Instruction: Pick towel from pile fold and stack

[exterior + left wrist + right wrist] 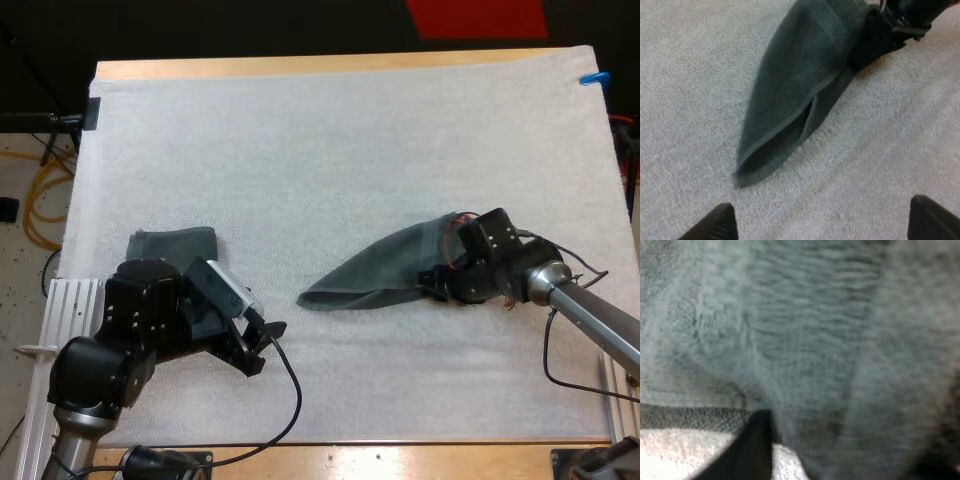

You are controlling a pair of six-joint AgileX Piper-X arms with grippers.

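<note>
A dark grey-green towel (375, 275) lies stretched into a long cone across the middle of the white mat (330, 150). Its pointed end (747, 172) faces my left arm. My right gripper (440, 278) is shut on the towel's right end, and one black finger (752, 450) presses into the cloth. My left gripper (266, 347) stands open a short way left of the towel's tip, with its fingertips (715, 225) wide apart over bare mat. In the left wrist view my right gripper (895, 25) sits at the towel's far end.
A folded dark towel (175, 245) lies flat at the mat's left side, just behind my left arm. Wooden table edge (330, 65) runs along the far side, and the mat reaches close to the near edge.
</note>
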